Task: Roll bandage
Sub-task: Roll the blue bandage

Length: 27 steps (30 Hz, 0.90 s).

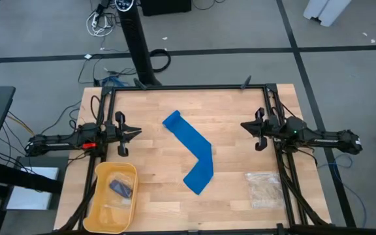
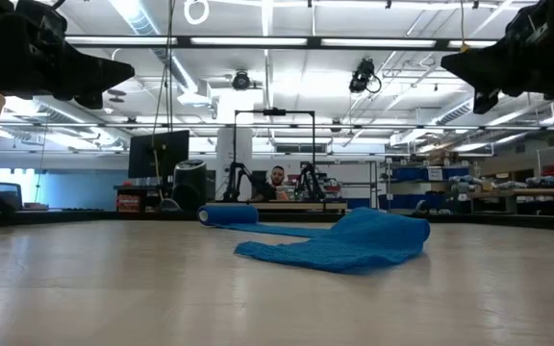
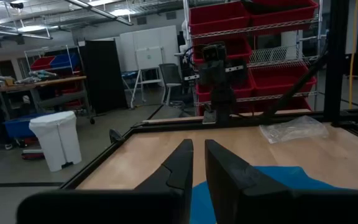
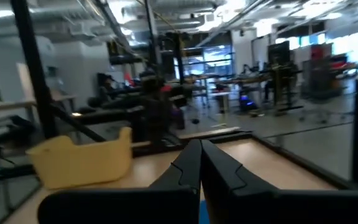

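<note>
Bandage (image 1: 191, 152) lies mid-bench (image 1: 234, 196), bent, one end partly rolled, rest flat, so rolling is barely begun. Left tool (image 1: 134, 132) hovers at the bench's left side, fingers nearly together, empty. Right tool (image 1: 245, 125) opposite, fingers together, empty. Both well apart from the bandage, prob. parked to approach from either side.

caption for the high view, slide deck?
Blue bandage lies bent mid-table, partly unrolled, left gripper and right gripper waiting at either side.

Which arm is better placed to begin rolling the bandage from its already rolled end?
Probably the left. The bandage's rolled end lies nearer the left gripper than the right gripper; both hover, touching nothing.
</note>
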Each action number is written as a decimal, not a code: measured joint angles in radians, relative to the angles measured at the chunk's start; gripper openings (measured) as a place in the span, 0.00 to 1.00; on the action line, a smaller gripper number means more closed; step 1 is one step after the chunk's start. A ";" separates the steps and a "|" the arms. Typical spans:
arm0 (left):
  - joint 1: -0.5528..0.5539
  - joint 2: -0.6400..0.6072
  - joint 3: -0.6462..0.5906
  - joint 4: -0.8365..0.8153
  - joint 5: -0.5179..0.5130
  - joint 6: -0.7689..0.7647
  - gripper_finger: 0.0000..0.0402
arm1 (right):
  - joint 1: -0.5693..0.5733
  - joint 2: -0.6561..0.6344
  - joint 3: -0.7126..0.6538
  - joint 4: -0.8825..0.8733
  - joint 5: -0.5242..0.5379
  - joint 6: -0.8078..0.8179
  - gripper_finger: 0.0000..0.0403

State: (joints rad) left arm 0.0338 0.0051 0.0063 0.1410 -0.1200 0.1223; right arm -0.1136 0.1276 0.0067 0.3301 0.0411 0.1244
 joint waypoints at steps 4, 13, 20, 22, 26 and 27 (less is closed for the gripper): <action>0.000 0.000 0.000 0.000 0.000 0.000 0.12 | 0.037 0.074 0.001 0.117 -0.039 0.027 0.02; 0.000 0.000 0.000 0.000 0.000 0.000 0.12 | 0.117 0.323 0.068 0.176 -0.062 0.011 0.05; 0.000 0.000 0.000 0.000 0.000 0.000 0.12 | 0.150 0.547 0.174 0.175 -0.039 -0.033 0.14; 0.000 0.000 0.000 0.000 0.000 0.000 0.12 | 0.160 0.610 0.227 0.132 -0.037 -0.043 0.16; 0.000 0.000 0.000 0.000 0.000 0.000 0.12 | 0.204 0.744 0.353 0.006 -0.024 -0.046 0.19; 0.000 0.000 0.000 0.000 0.000 0.000 0.12 | 0.227 0.781 0.384 -0.009 -0.007 -0.048 0.20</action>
State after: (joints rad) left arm 0.0335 0.0051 0.0063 0.1410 -0.1201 0.1223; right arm 0.1130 0.9090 0.3909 0.3207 0.0340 0.0765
